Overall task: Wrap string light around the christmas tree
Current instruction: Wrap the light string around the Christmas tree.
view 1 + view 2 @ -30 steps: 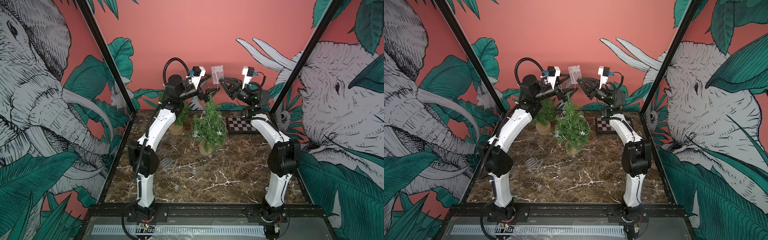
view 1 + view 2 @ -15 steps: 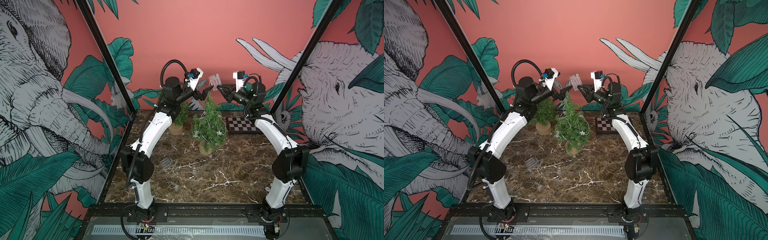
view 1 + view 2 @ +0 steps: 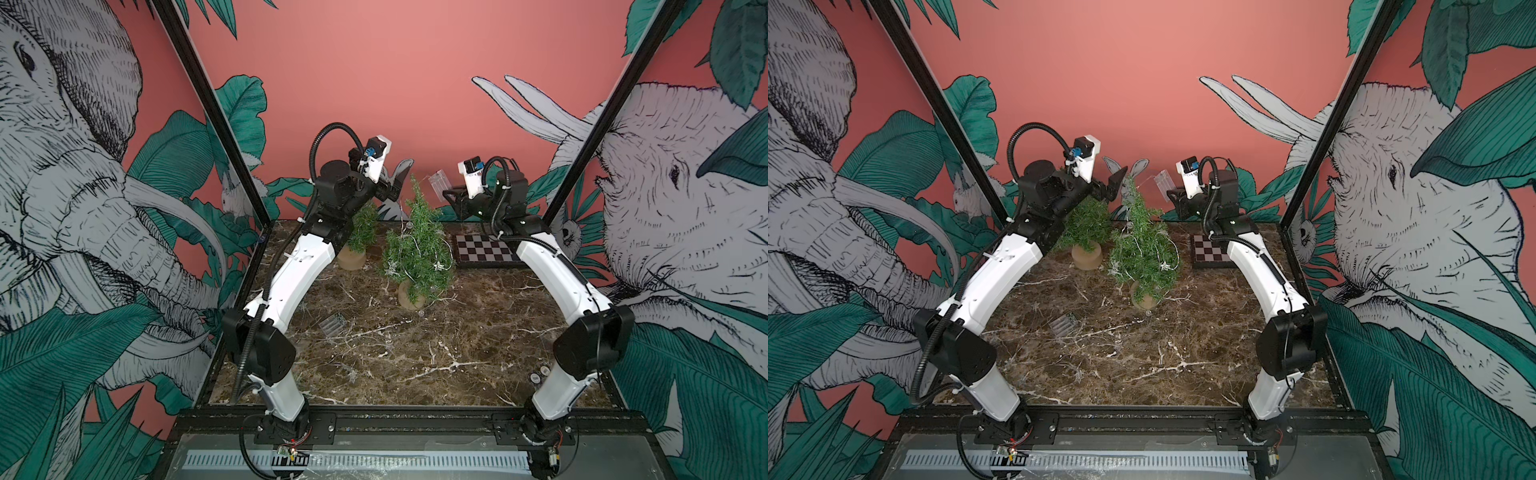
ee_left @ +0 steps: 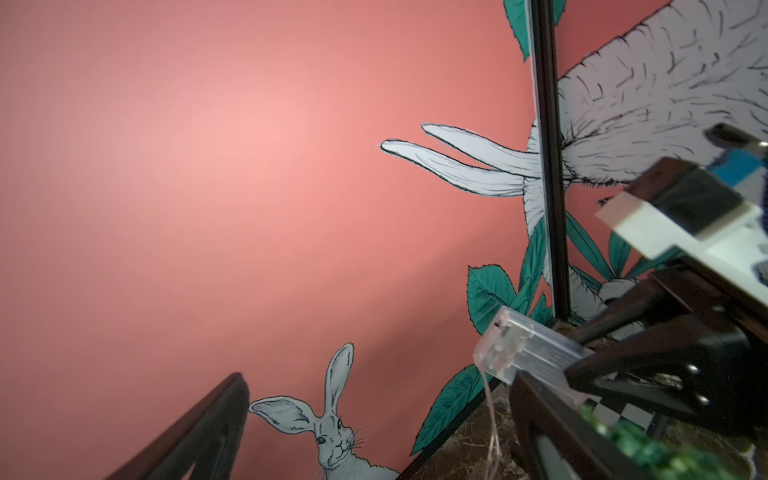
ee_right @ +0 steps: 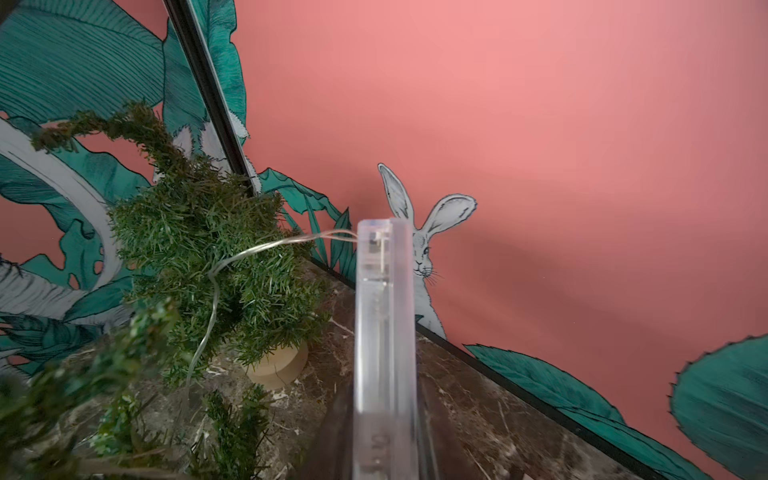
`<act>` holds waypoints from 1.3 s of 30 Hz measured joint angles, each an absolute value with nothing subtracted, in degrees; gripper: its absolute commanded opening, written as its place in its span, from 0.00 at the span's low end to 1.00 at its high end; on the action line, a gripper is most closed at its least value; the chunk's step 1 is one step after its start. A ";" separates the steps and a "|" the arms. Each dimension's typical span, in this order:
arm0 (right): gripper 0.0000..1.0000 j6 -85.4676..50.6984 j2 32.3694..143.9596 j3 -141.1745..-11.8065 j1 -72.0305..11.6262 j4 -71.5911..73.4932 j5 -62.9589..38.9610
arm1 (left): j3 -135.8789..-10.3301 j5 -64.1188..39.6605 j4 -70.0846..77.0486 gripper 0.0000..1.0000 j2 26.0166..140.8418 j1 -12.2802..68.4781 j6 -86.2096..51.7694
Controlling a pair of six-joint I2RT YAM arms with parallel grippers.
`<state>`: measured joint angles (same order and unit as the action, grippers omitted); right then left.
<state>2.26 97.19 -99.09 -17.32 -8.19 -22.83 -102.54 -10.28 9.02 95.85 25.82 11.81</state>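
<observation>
Right tool [image 3: 448, 195], grasping battery box [image 3: 439, 181], has lowered; left tool [image 3: 395, 185] released; christmas tree [image 3: 415, 249] top stands between them.

The small green artificial christmas tree [image 3: 417, 249] stands upright on a round, pale wooden base, toward the back middle of the brown marble table [image 3: 415, 353]. The string light [image 3: 437, 265], a thin silvery wire dotted with little white stars, hangs in loose loops around its lower and middle branches. Its clear plastic battery box [image 3: 439, 181] is up in the air, tilted, just beside the treetop. My right jaws grip it by one end, and slack wire trails from its free end down to the branches.
</observation>
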 measured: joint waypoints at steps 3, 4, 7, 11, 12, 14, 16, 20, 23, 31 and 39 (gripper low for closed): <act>0.01 5.50 93.32 -97.06 -17.32 -9.67 -18.87 | -102.50 -7.38 6.90 0.99 92.36 25.82 9.54; 0.01 6.37 92.31 -96.55 -17.32 -10.20 -17.65 | -102.50 -6.72 5.78 0.99 91.15 25.82 8.69; 0.01 8.40 89.25 -94.65 -17.30 -12.03 -14.15 | -103.00 -5.48 0.86 1.00 87.46 25.82 5.67; 0.00 10.35 86.08 -91.66 -17.28 -14.79 -10.07 | -104.33 -8.25 -6.46 0.99 84.14 25.80 0.80; 0.00 10.68 85.60 -90.94 -17.15 -15.35 -9.26 | -104.99 -10.00 -8.01 1.00 83.90 25.76 -0.45; 0.00 11.09 84.60 -88.92 -16.86 -16.67 -7.31 | -106.26 -15.38 -10.79 0.99 83.50 25.80 -4.29; 0.00 11.14 83.94 -87.18 -16.38 -18.35 -6.02 | -106.76 -19.05 -13.08 1.00 83.18 26.02 -7.16; 0.00 10.66 80.31 -81.69 -15.25 -20.88 -4.82 | -106.74 -22.68 -19.99 1.00 81.89 26.41 -10.37; 0.00 10.48 75.92 -78.17 -15.05 -22.46 -5.17 | -103.88 -24.67 -22.33 1.00 79.44 26.50 -13.61; 0.00 8.25 64.40 -70.83 -15.05 -23.55 -8.93 | -95.02 -23.77 -24.47 0.99 71.77 30.33 -15.03; 0.00 5.28 54.68 -61.71 -15.38 -24.86 -20.58 | -90.48 -18.31 -23.53 0.94 70.76 33.69 -13.50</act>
<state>5.28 54.68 -61.71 -15.38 -24.86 -20.58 -90.48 -18.31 -23.53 70.76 33.69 -13.50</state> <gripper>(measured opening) 0.218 0.961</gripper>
